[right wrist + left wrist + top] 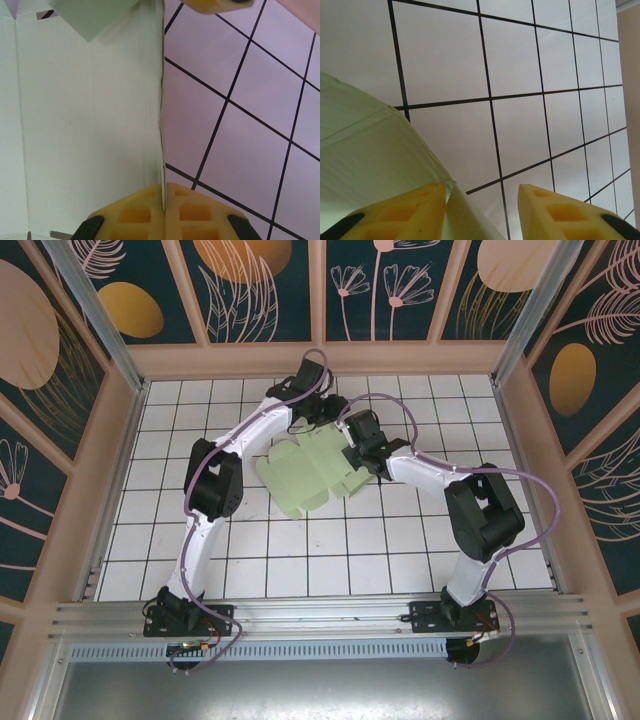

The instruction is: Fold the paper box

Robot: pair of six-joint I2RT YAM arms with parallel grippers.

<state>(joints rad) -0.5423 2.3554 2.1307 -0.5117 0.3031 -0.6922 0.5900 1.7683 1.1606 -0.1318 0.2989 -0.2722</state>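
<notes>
Matt thin-card paper box (300, 485) on smooth, faintly glossy table (300, 562).

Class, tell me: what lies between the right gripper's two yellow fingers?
In the right wrist view, a thin edge of the paper box sits pinched between the fingers of the right gripper.

the paper box (305, 475) is seen as a pale mint-green cut-out of thin card, notched at its edges and scored with fold lines, not yet closed into a box. it is spread mostly flat near the middle of the white gridded table (300, 550). one side panel is turned up along a crease, its thin edge pinched by the right gripper (164, 192). elsewhere the card (365, 160) is bowed in a curve.
</notes>
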